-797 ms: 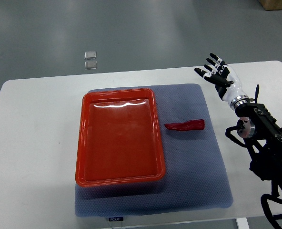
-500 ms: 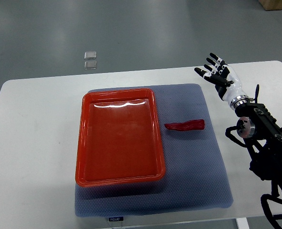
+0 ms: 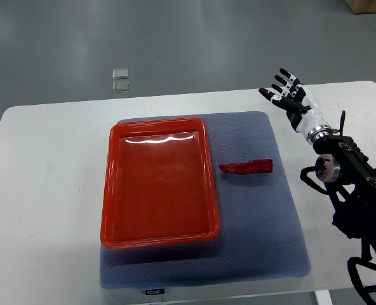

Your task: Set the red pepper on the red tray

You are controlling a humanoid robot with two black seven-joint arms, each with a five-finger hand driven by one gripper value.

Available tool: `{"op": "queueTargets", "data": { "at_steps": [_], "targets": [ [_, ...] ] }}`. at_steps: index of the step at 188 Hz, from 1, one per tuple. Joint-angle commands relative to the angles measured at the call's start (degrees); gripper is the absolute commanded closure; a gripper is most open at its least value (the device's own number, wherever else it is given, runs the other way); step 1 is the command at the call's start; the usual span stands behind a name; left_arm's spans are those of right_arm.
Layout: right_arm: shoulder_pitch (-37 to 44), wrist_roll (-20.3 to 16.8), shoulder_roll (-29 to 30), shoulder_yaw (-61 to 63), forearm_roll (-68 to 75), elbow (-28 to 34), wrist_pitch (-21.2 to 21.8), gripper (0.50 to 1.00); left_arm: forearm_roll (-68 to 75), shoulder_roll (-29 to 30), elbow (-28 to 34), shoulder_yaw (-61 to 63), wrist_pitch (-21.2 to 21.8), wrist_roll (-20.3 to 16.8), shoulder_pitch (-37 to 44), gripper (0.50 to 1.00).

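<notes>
A long red pepper (image 3: 246, 168) lies flat on the grey mat, just right of the red tray (image 3: 109, 190). The tray holds nothing. My right hand (image 3: 288, 95) hovers above the table's far right part, up and to the right of the pepper, fingers spread and holding nothing. Its dark arm runs down the right edge. The left arm is out of view.
A grey mat (image 3: 264, 248) covers the middle of the white table (image 3: 42, 210) under tray and pepper. Two small clear squares (image 3: 120, 79) lie on the floor beyond the table's far edge.
The right hand has barely moved. The pepper and tray have not moved.
</notes>
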Motion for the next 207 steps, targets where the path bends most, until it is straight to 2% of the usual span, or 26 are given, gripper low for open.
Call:
{"op": "queueTargets", "data": {
  "at_steps": [1, 207],
  "targets": [
    [-0.1, 0.0, 0.0, -0.1, 0.0, 0.1, 0.1, 0.574, 0.0, 0.0, 0.0, 0.0, 0.0, 0.0, 0.0, 0.500],
    [0.4, 0.2, 0.0, -0.1, 0.2, 0.8, 0.1, 0.576, 0.0, 0.0, 0.0, 0.0, 0.0, 0.0, 0.0, 0.500]
  ]
}}
